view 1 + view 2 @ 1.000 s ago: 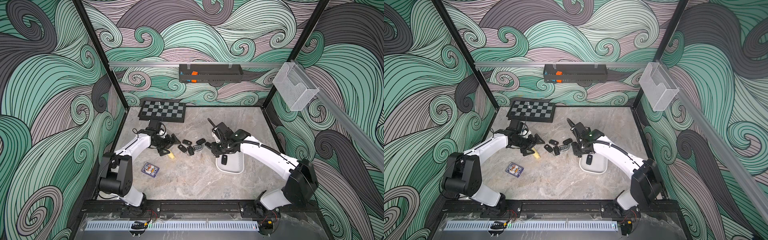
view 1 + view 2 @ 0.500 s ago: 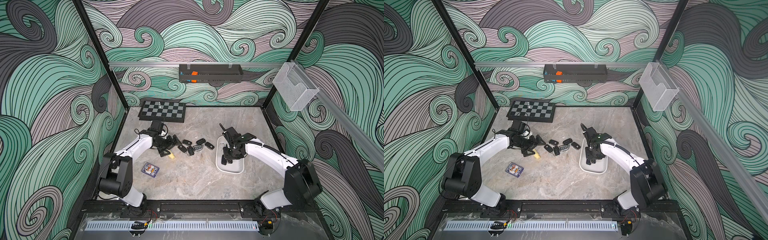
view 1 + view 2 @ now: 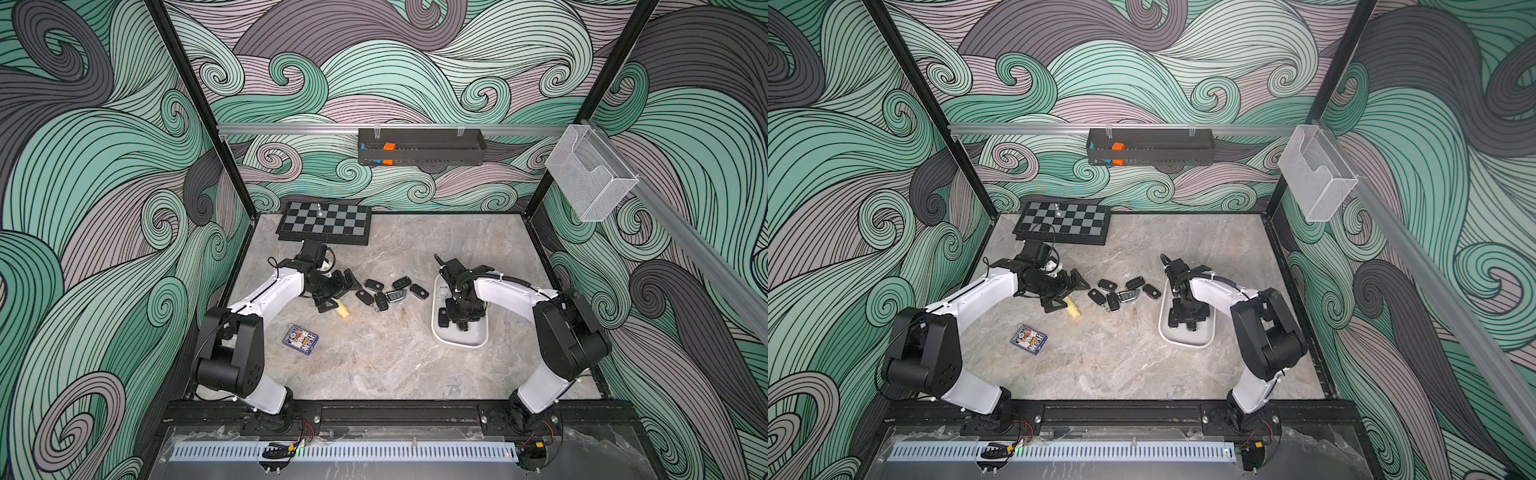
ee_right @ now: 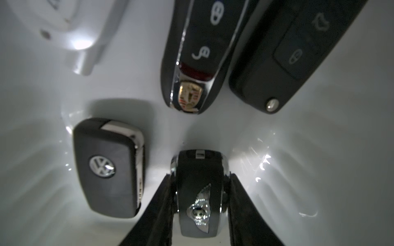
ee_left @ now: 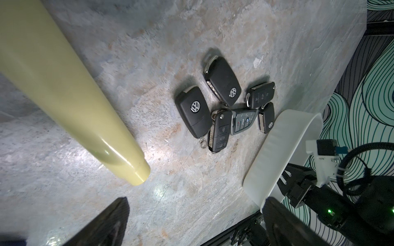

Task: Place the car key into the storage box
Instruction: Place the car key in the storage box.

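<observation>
Right wrist: black chrome-edged car key [image 4: 198, 191], winged badge, gripped by right hand [image 4: 200, 176] inside storage box [image 4: 298, 170]

Entry: winged-badge car key [image 4: 198, 191], clamped between our jaws inside the white storage box [image 4: 319, 170]. Taking twelve as straight ahead of the jaws, we list: crest-badge key [image 4: 191, 55] at twelve, dark flip key [image 4: 287, 53] at one, VW key [image 4: 106, 168] at ten.

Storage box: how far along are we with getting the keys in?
Done: four keys lie in the storage box. In hand: the right gripper is shut on a winged-emblem key, low inside the box, not yet released. Left: six keys sit clustered on the table; the left gripper is open beside them.
</observation>
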You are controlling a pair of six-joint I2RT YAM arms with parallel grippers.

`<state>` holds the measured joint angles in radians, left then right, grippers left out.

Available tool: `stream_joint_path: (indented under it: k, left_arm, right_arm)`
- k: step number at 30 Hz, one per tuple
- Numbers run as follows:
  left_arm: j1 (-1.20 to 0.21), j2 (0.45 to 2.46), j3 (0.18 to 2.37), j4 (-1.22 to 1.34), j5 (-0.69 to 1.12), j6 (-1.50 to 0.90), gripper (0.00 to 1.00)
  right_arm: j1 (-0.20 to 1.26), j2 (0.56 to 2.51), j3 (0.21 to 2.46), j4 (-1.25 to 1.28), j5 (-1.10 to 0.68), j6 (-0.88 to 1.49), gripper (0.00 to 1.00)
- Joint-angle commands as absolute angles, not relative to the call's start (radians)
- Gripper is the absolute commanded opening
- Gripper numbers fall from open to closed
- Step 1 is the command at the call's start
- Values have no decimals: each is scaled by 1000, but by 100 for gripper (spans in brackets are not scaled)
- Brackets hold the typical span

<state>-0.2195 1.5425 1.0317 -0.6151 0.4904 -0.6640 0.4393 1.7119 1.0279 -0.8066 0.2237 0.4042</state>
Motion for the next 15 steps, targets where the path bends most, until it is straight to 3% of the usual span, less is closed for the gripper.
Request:
stream_joint_path:
  k: [1, 9, 15]
  left_arm:
    - [-224, 1539, 1075, -648, 478, -641, 99]
    - [-223, 1553, 1097, -669, 479, -620, 99]
    - [-222, 1572, 1102, -664, 483, -615, 99]
  right_arm:
    - [436, 1737, 1024, -789, 220, 431, 33]
    - [436, 1727, 1031, -774, 182, 448, 45]
    - [436, 1613, 1041, -775, 161, 440, 59]
